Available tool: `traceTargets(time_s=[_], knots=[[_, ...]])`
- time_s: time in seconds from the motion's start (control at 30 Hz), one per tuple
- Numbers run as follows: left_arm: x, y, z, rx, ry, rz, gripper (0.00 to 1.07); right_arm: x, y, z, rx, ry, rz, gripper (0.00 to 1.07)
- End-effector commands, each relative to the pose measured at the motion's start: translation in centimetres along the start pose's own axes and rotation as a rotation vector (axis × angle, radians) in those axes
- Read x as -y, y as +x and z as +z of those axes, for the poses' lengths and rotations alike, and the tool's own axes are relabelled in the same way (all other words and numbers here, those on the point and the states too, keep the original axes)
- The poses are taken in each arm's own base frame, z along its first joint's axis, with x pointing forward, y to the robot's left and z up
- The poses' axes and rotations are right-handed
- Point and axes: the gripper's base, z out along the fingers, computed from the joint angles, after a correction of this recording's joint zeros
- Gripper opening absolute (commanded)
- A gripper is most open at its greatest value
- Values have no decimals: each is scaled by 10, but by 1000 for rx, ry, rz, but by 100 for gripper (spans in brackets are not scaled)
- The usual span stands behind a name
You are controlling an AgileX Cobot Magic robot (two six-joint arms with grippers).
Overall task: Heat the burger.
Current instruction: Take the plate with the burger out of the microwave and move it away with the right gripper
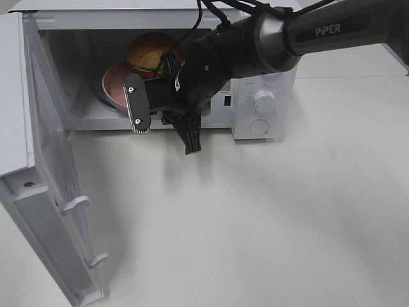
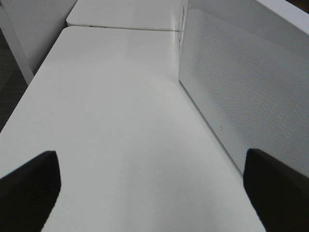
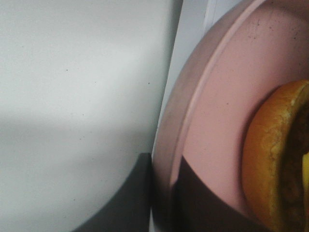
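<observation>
1. I am seeing the tall burger [image 1: 151, 52] with its golden-brown bun sitting on the round pink plate [image 1: 115, 86] inside the white microwave [image 1: 263, 102] (door [image 1: 48, 211] swung wide open).
2. The right gripper [image 3: 161, 198] is pinching the plate's rim, one finger on each side.
3. The left gripper [image 2: 149, 188] is hanging with jaws spread wide over the white table [image 2: 116, 121], holding nothing.

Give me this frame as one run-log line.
right gripper: shut on pink plate rim | burger: on plate, inside microwave | door: open | left gripper: open, empty
</observation>
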Motion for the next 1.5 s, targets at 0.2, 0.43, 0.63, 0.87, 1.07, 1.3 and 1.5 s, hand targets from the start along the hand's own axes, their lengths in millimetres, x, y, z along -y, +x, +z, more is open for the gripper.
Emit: traceTargets(time_s=[0.2, 0.43, 0.63, 0.87, 1.07, 1.3, 1.5], knots=[[0, 2, -2, 20, 1, -2, 98, -2, -5, -27, 47, 91, -46, 0], [0, 2, -2, 20, 1, -2, 98, -19, -1, -38, 54, 77, -52, 0], [0, 2, -2, 20, 1, -2, 98, -31, 3, -57, 73, 98, -54, 0], [0, 2, -2, 20, 1, -2, 98, -46, 7, -75, 97, 125, -58, 0], [0, 2, -2, 20, 1, -2, 98, -69, 15, -94, 97, 116, -112, 0], [0, 2, -2, 20, 1, -2, 98, -90, 22, -113, 96, 106, -147, 0], [0, 2, -2, 20, 1, -2, 98, -103, 27, -132, 103, 122, -161, 0]])
